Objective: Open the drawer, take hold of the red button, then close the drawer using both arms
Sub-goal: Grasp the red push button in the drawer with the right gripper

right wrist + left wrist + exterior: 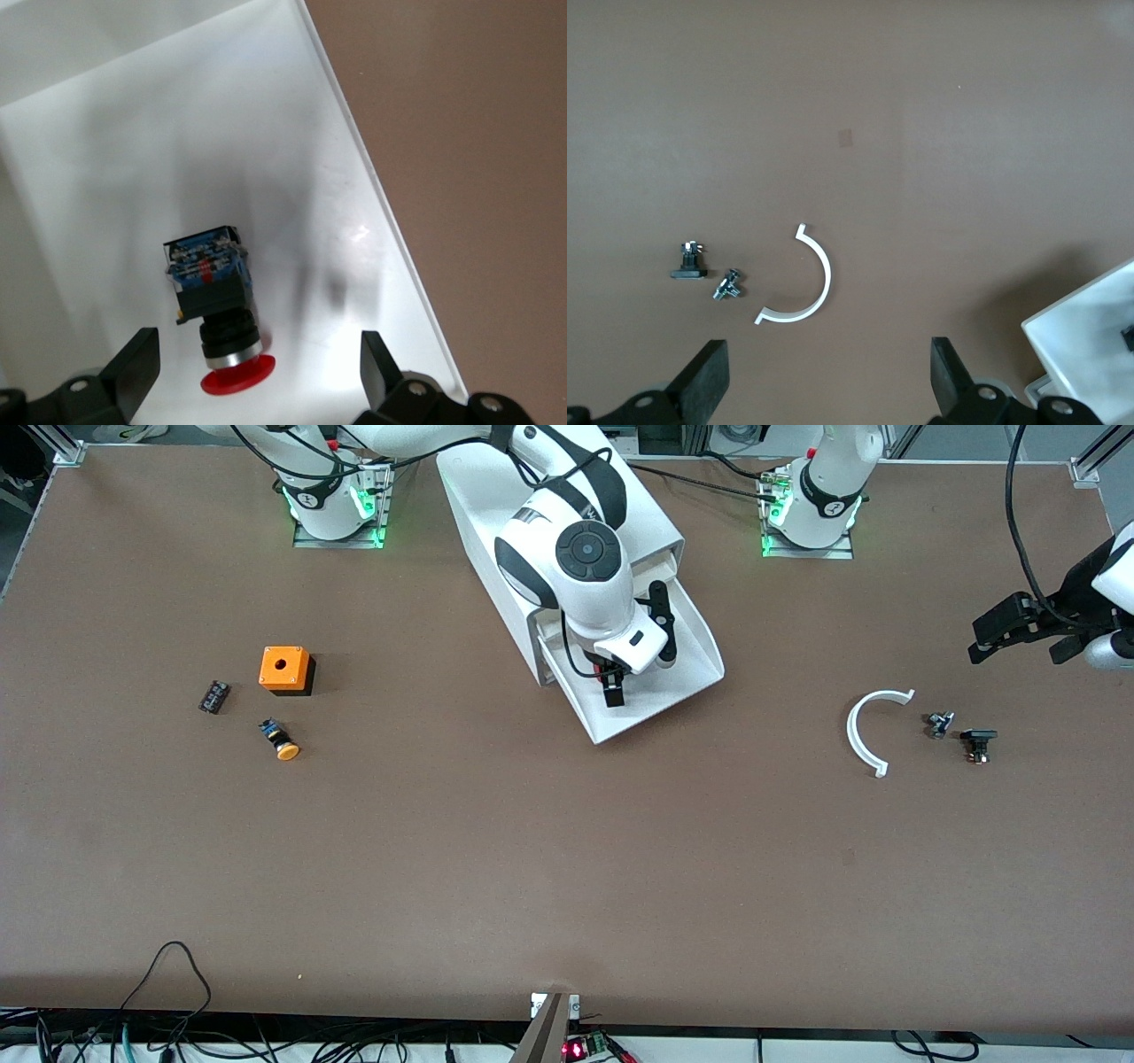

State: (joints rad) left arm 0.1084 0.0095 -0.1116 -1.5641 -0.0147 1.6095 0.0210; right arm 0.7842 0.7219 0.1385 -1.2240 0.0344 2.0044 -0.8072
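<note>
Button (215, 301) with the red cap lies on its side on the white floor of the drawer (687, 657), which stands pulled out of the white cabinet (496, 531) toward the front camera. My right pincer (257, 376) hangs over that drawer with its fingers (133, 363) spread wide, one on each side of the button and not touching it; the red cap sits between the fingertips in my right wrist view. In the front view my right arm covers most of the cabinet top, and the button shows only as a small dark shape with a bit of red under the wrist.

My left pincer (828, 385) is up in the air toward the left arm's end of the table, its fingers (709, 376) spread apart and holding nothing. That arm waits there. Below it on the brown table (549, 868) lie a white half ring (864, 735), a small metal part (939, 724) just beside it, and a small black part (978, 744) near that one.

Toward the right arm's end of the table stand an orange box (285, 670) with a hole in its top, a small black block (213, 696), and a yellow button (280, 740) with a blue body, nearer the front camera than the box.
</note>
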